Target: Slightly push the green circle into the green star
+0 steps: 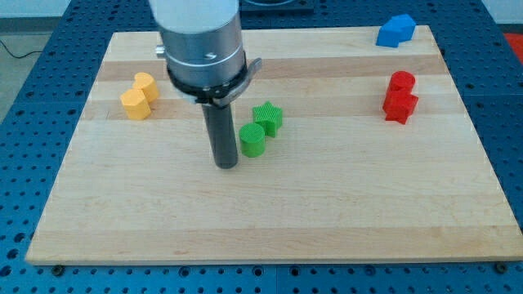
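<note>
While upright, green circle (252, 140), touching green star (267, 118)

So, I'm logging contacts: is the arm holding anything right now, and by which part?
Nothing is held. My tip stands on the board just left of the green circle, with a narrow gap showing between them.

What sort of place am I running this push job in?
Most likely a robotics lab bench. A pale wooden board lies on a blue perforated mounting table. Small coloured blocks lie on it, among them the green circle beside the green star. My tip is left of the circle.
</note>
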